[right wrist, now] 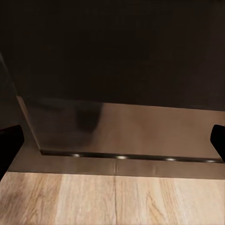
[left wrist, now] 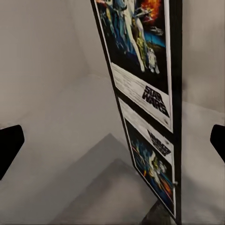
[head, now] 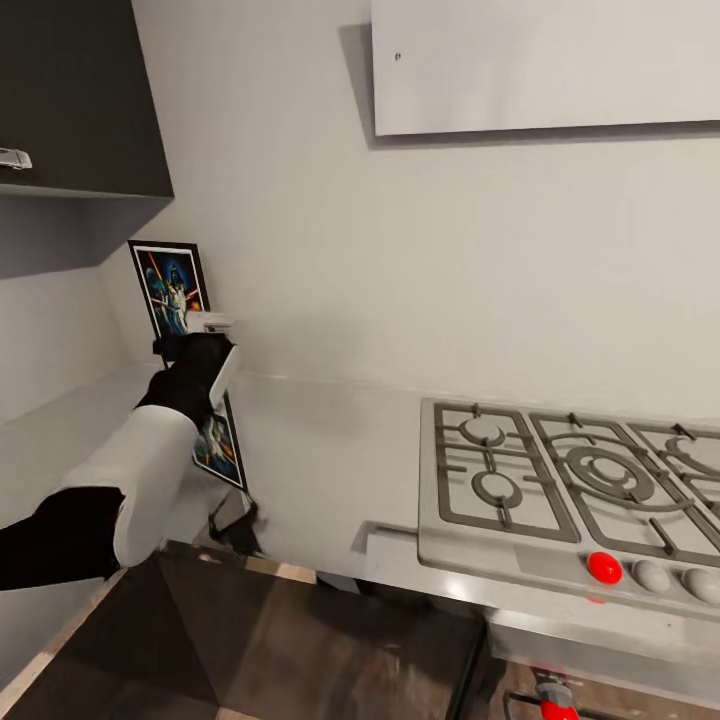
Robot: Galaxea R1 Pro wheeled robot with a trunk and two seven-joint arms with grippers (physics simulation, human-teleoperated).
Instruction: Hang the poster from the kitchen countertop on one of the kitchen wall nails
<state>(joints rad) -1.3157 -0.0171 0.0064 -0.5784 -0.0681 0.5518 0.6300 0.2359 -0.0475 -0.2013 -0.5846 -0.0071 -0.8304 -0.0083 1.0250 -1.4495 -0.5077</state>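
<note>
The poster [head: 172,285] stands upright on the kitchen countertop [head: 330,470] — left of the hob [head: 570,490].

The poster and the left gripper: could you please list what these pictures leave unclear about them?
- Poster: its middle, head view, behind the left gripper.
- Contact between the fingers and the poster's frame: left wrist view, fingertips cut off by the edges.
- Poster's bottom edge: merges with its reflection on the countertop.

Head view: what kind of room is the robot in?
Most likely a kitchen: a steel gas hob is set into a grey countertop, with a dark wall cupboard above. A film poster stands against the wall.
</note>
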